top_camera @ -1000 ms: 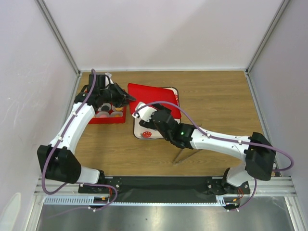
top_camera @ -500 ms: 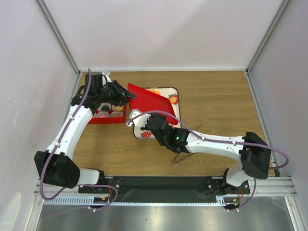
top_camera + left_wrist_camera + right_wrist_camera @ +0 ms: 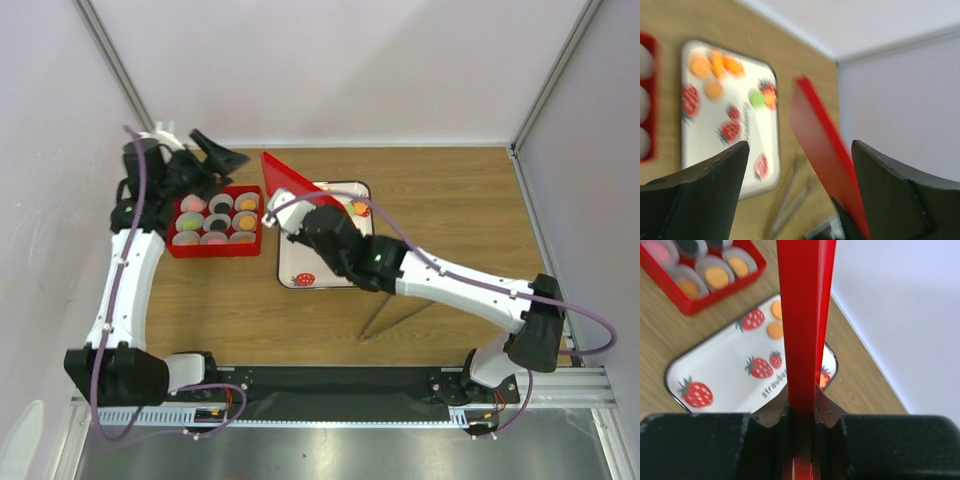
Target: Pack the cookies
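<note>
The red box [image 3: 214, 249] stands uncovered at the left, with pale cups holding orange [image 3: 246, 203], pink, black and green cookies. My right gripper [image 3: 297, 208] is shut on the red lid [image 3: 287, 178], which it holds up on edge over the strawberry tray [image 3: 294, 261]. In the right wrist view the lid [image 3: 801, 330] runs up from between my right gripper's [image 3: 803, 412] jaws. Loose orange cookies [image 3: 774, 330] lie on the tray [image 3: 725, 377]. My left gripper [image 3: 218, 152] hangs open above the box's far side. In its blurred view my left gripper [image 3: 799, 192] is empty, and the lid [image 3: 822, 150] stands beyond its fingers.
Metal tongs [image 3: 388, 316] lie on the wooden table right of the tray. White walls close the table in at the back and on both sides. More cookies [image 3: 715, 64], orange and one green, lie at the tray's far end.
My left gripper let go of the lid, opened and drew back to the far left. My right gripper shut on the lid and tipped it upright.
</note>
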